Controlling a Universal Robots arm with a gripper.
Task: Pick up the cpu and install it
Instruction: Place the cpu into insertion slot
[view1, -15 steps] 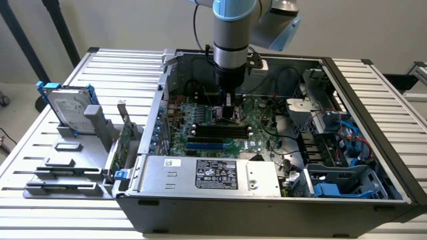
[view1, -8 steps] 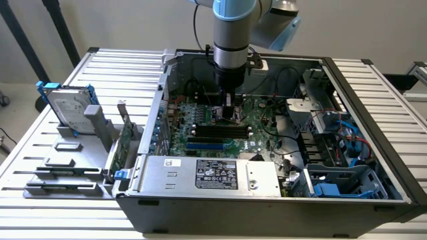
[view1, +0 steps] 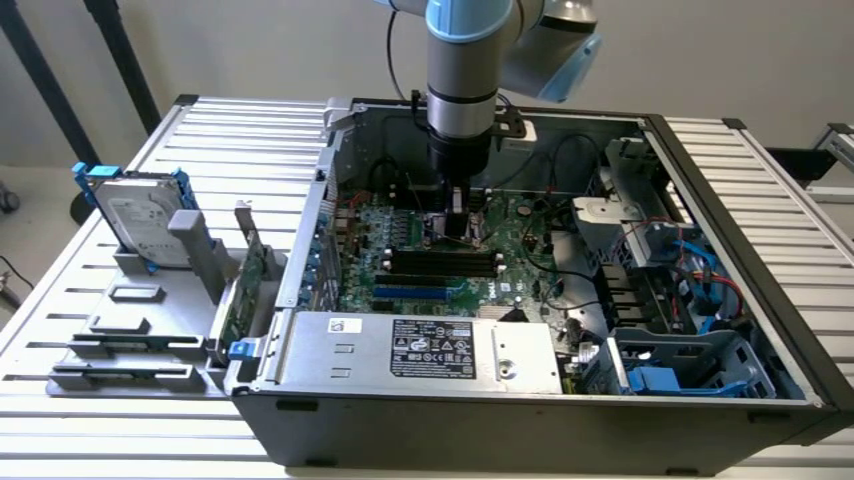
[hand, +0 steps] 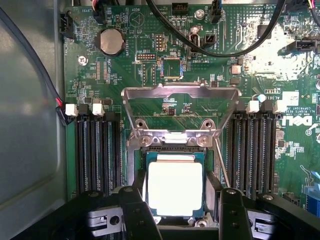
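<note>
Item: cpu (hand: 175, 187), lying flat in the socket (hand: 211, 182), below the raised plate (hand: 180, 92). The tool (hand: 181, 194) hung directly over the socket, fingers spread to either side of the cpu (can't tell whether gripping it).

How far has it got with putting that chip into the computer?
Done: the cpu is off the table and inside the open computer case, lying flat and square at the motherboard's socket. In hand: the tool sits low right over the cpu; I cannot tell whether it is gripping it. Left: the metal retention frame stands flipped up, not yet closed over the chip.
</note>
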